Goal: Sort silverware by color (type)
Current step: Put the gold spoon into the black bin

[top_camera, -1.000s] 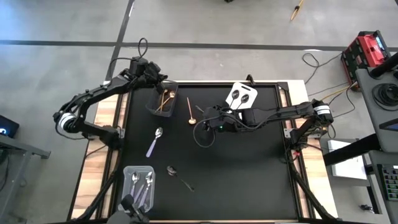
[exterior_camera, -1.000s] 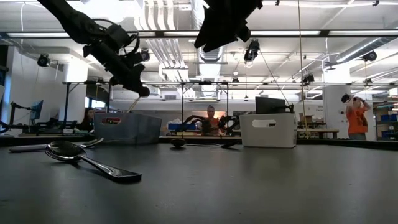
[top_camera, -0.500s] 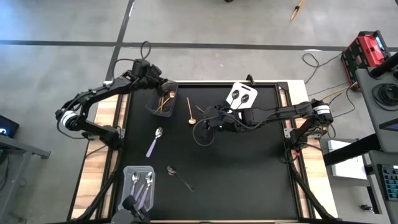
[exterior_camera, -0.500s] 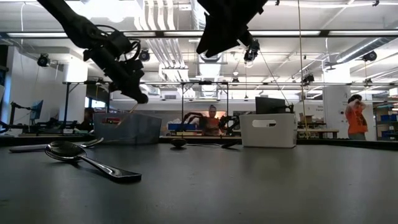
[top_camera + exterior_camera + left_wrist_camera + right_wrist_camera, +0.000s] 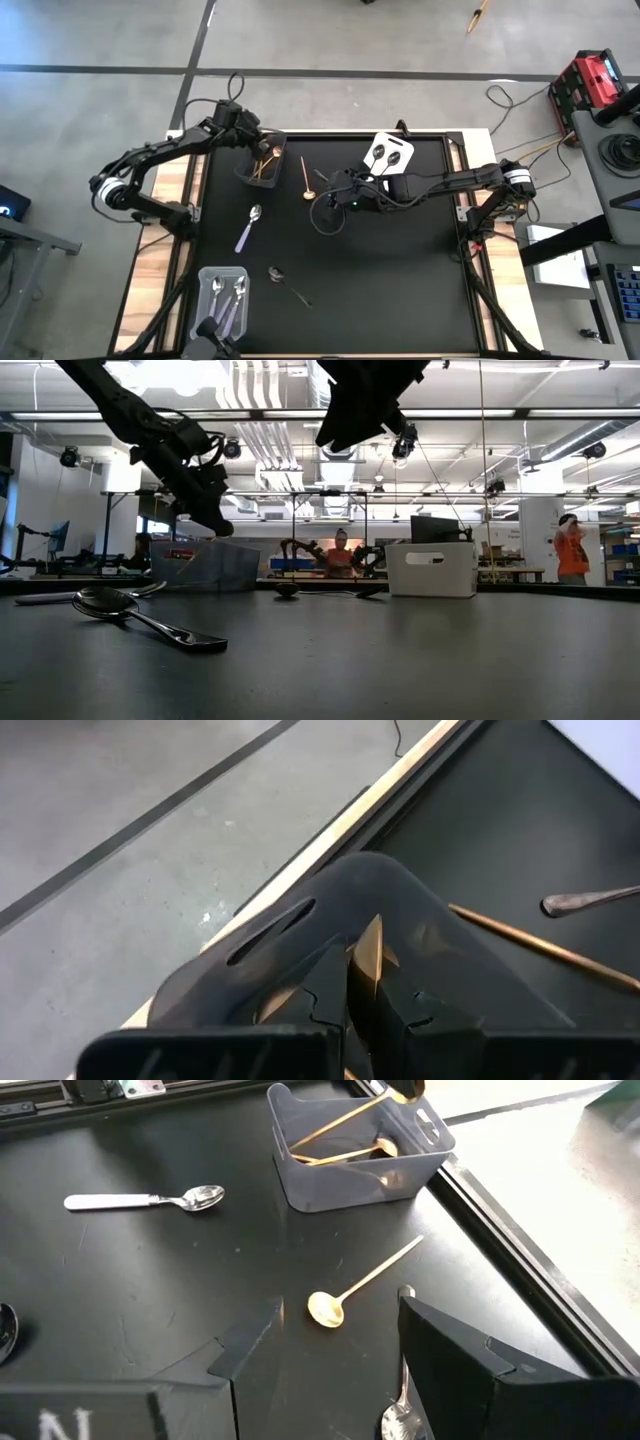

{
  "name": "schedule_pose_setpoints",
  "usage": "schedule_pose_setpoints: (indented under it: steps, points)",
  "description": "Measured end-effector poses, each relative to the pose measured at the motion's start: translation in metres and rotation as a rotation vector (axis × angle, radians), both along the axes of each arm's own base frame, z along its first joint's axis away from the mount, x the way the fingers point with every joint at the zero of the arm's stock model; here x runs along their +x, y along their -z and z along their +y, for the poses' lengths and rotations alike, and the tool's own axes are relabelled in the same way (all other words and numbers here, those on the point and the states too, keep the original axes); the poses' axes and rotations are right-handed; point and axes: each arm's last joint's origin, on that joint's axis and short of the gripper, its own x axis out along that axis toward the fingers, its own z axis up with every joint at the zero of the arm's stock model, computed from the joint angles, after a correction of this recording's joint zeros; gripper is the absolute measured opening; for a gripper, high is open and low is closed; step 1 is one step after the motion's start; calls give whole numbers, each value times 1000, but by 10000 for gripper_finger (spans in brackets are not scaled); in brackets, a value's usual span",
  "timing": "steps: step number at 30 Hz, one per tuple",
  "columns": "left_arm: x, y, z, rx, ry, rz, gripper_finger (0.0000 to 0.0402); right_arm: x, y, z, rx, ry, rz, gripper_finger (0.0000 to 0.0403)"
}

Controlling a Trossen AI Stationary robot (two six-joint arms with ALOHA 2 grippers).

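**Gold spoon held over dark bin**

Left gripper (image 5: 258, 146) is clenched on a gold spoon (image 5: 345, 1118), above the dark bin (image 5: 261, 160) at the table's far left edge. Right gripper (image 5: 327, 203) hangs released over mid-table, near another gold spoon (image 5: 306, 178).

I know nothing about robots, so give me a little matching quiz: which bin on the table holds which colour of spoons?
Bins:
1. white bin
2. dark bin
3. clear bin

Contents:
A. gold spoons
B. lilac-handled spoons
C. dark spoons

Pairs: 1-C, 2-A, 3-B
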Motion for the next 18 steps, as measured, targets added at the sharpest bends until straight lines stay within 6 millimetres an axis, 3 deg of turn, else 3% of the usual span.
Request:
schedule_pose_setpoints:
  steps: [18]
  points:
    - [1,14,3,-48,-23,25,9,1,-1,0,0,1,-10,189]
